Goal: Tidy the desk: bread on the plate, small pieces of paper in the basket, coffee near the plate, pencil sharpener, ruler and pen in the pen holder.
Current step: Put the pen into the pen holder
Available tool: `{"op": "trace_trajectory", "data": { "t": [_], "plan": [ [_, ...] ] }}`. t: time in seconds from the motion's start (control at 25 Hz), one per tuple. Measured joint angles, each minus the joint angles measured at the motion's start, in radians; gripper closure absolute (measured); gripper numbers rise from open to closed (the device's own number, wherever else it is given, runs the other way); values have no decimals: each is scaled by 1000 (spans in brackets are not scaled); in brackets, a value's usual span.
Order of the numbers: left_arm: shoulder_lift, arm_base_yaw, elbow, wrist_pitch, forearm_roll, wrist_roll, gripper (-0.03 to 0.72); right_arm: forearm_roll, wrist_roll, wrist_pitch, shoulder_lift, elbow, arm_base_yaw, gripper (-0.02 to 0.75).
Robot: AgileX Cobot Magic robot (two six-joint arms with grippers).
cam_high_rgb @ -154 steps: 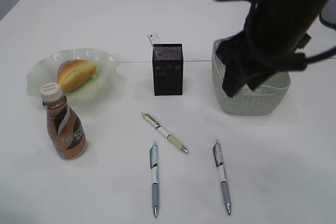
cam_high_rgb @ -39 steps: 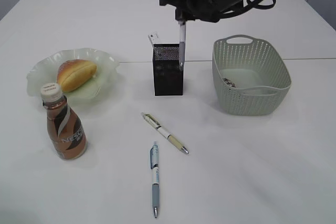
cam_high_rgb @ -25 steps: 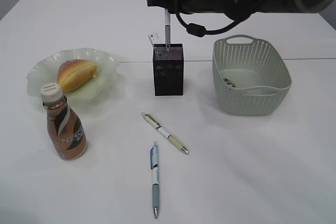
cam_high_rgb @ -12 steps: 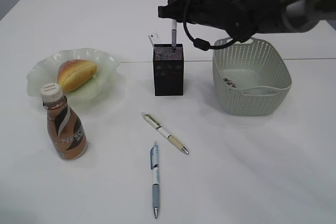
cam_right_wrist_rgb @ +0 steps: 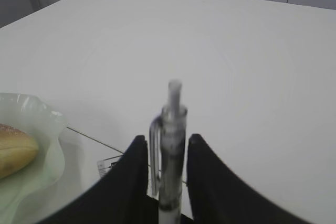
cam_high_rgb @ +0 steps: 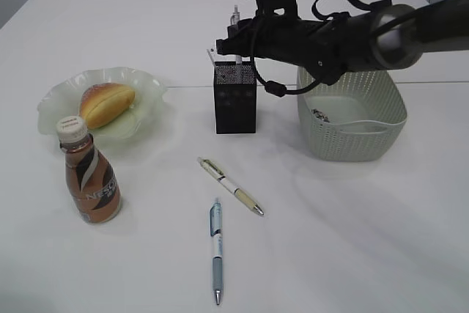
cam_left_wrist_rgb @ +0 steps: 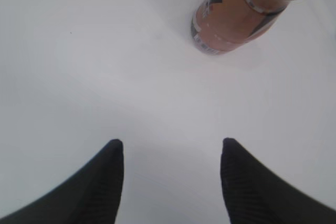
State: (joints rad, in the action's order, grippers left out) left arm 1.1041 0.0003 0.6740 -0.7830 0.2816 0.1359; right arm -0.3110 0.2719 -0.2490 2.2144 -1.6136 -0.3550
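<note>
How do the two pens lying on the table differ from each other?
The nearer pen is blue-grey and lies almost straight toward the camera; the cream pen lies diagonally, closer to the pen holder. Their tips point different ways: one toward the front edge, one down-right. Both lie flat, untouched, similar in length.

Pen [cam_high_rgb: 237, 23] upright in pen holder [cam_high_rgb: 234, 98]

Exterior view slanting down across the desk [cam_high_rgb: 366, 240], left wrist close above the coffee [cam_left_wrist_rgb: 247, 14], right wrist sharing the plate [cam_right_wrist_rgb: 26, 182].

The counter [cam_high_rgb: 366, 240] is showing smooth and matt; the plate [cam_high_rgb: 143, 82] is gleaming like glossy glass, the holder [cam_high_rgb: 234, 104] is looking like black metal mesh, the basket [cam_high_rgb: 352, 141] like matt perforated plastic.
</note>
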Motion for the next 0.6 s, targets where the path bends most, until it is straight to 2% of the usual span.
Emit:
{"op": "trace_trajectory", "data": {
  "t": [0.2,0.24,0.44,0.6],
  "plan": [
    [0,0,0,0,-6,0,255,-5,0,-2,0,1,0,384],
    [0,0,0,0,-8,0,255,-5,0,-4,0,1,0,364],
    [0,0,0,0,-10,0,255,-8,55,32,-37,1,0,332],
    [0,0,0,0,-18,0,255,-8,77,249,-145,1,0,330]
  ]
}}
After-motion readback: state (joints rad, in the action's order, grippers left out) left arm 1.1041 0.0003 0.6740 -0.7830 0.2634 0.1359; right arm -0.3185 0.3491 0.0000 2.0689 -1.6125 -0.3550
